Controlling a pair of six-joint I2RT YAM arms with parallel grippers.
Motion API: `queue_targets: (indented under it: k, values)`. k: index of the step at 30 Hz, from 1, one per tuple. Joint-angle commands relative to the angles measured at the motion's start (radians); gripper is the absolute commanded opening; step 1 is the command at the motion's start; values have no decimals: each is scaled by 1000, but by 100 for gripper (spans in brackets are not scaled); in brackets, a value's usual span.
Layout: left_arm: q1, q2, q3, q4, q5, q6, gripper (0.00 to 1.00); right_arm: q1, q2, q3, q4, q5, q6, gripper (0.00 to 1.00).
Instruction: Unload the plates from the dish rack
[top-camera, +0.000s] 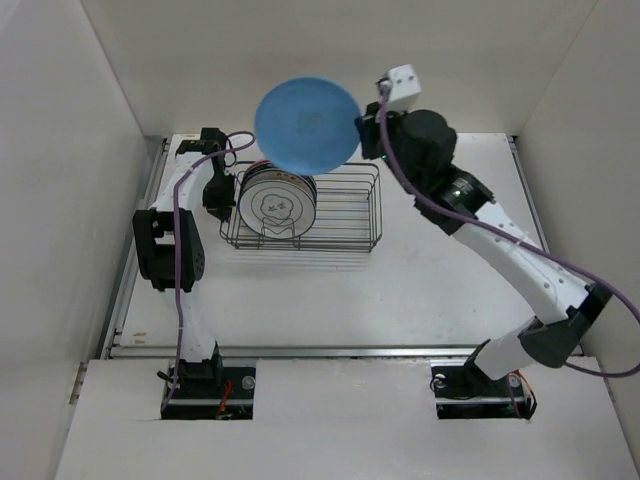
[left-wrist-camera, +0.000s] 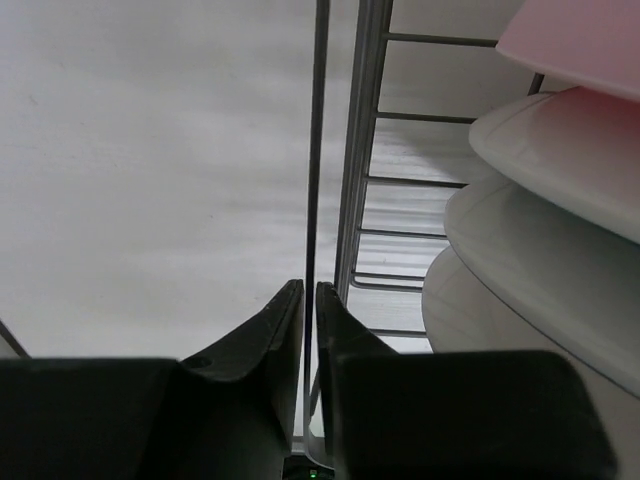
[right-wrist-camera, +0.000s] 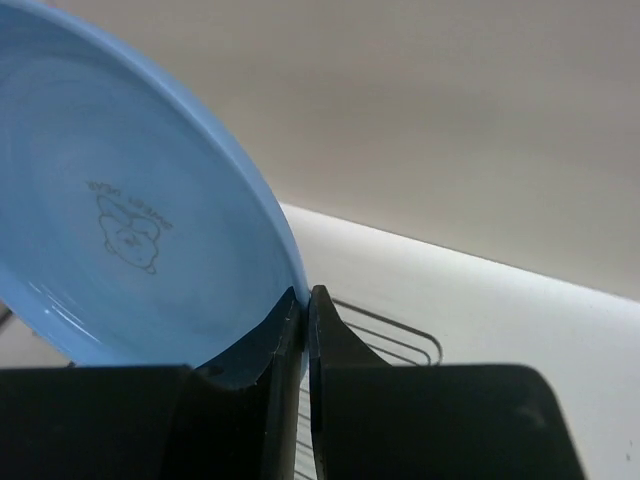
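One plate out of rack: blue plate, pinched at rim by right gripper, jaws nearly closed on the thin edge. Extends leftward from those fingertips, disc in line w/ jaws; round, so no long axis. Below and slightly left of that grip, dish rack. Carry-off judged a right-arm job. At rack's end wire, left gripper slightly open, jaws loosely astride it. Remaining plates just right of it, on edge btwn prongs. Glossy, hard, smooth; faint stamp on blue underside. Thin rigid dark wire.
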Motion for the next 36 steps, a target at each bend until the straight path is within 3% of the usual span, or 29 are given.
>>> queue_targets:
  k: [1, 3, 4, 7, 10, 13, 16, 20, 26, 29, 32, 36]
  values:
    - [1, -60, -8, 6, -7, -41, 12, -157, 14, -68, -93, 110, 218, 0]
    - [1, -82, -19, 36, -34, -41, 19, -250, -12, -127, -164, 20, 396, 0]
    - [1, -106, -28, 46, -35, -41, 29, -350, -45, -220, -164, -29, 448, 0]
    - [1, -148, -38, 81, -55, -32, 42, -528, -84, -415, -155, -204, 637, 0]
    - [1, -214, -47, 133, -93, -6, 62, -613, -124, -555, -96, -289, 752, 0]
    - [-11, -284, -58, 185, -116, 37, 74, -697, -138, -695, -66, -335, 856, 0]
    - [-34, -366, -85, 237, -101, 118, 74, -745, -138, -795, -10, -378, 900, 0]
    - [-112, -422, -119, 270, 43, 312, 74, -756, -55, -832, -11, -396, 918, 0]
    - [-248, -328, -110, 247, -51, 405, 74, -766, 34, -869, -23, -383, 938, 0]
    - [-261, -271, -66, 228, -90, 414, 65, -766, 63, -847, -48, -369, 883, 11]
    - [-261, -248, -53, 228, -90, 405, 62, -766, 63, -824, -83, -335, 831, 27]
    - [-261, -228, -44, 228, -90, 395, 41, -766, 54, -824, -92, -315, 779, 33]
